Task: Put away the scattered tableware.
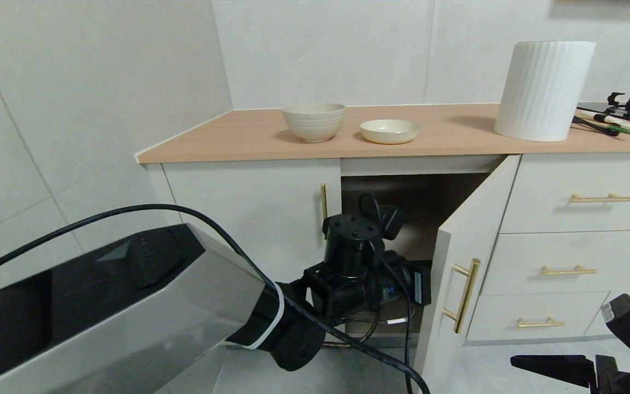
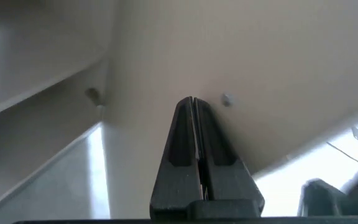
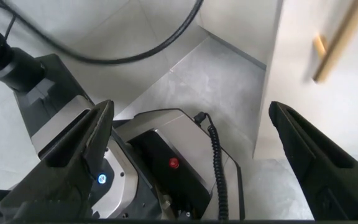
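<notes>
A beige ribbed bowl [image 1: 314,121] and a shallow cream dish [image 1: 390,131] stand side by side on the wooden countertop [image 1: 227,139]. Below them the cabinet door [image 1: 465,257] hangs open. My left arm's wrist [image 1: 354,262] sits in the cabinet opening, well under the bowl. In the left wrist view my left gripper [image 2: 193,101] is shut with nothing between its fingers, close to a pale cabinet panel. My right gripper [image 3: 191,109] is open and empty, low near the floor by the open door, also seen as the right gripper [image 1: 553,364] at the lower right.
A tall white ribbed container [image 1: 544,90] stands on the counter's right part, with chopsticks and dark utensils [image 1: 616,123] beside it. Three drawers with gold handles [image 1: 599,198] lie to the right of the open door. A tiled wall closes the left side.
</notes>
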